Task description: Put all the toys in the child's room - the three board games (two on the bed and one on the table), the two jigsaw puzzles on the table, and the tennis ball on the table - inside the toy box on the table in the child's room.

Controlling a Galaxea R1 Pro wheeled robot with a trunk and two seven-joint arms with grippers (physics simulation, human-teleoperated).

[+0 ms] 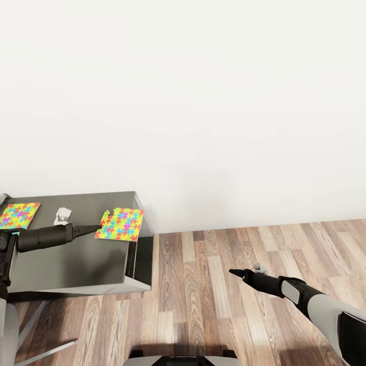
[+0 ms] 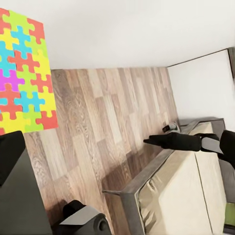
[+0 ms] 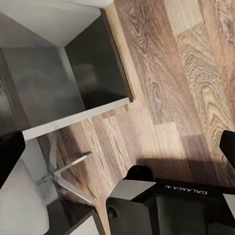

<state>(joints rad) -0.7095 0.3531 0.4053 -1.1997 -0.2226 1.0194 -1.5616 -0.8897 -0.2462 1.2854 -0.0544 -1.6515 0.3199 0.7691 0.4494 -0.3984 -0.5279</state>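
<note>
Left tool (image 1: 96, 229) is near a jigsaw puzzle (image 1: 121, 224) on the table (image 1: 76, 262).

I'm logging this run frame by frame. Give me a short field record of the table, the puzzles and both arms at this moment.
table: dark top, at the left, against the white wall
near puzzle: colourful jigsaw flat at the table's right corner
far puzzle: second jigsaw flat at the left edge of view
other item: small white object between the puzzles
left pincer: tip at the near puzzle's edge; contact unclear
right pincer: over the wood floor, holding nothing
</note>
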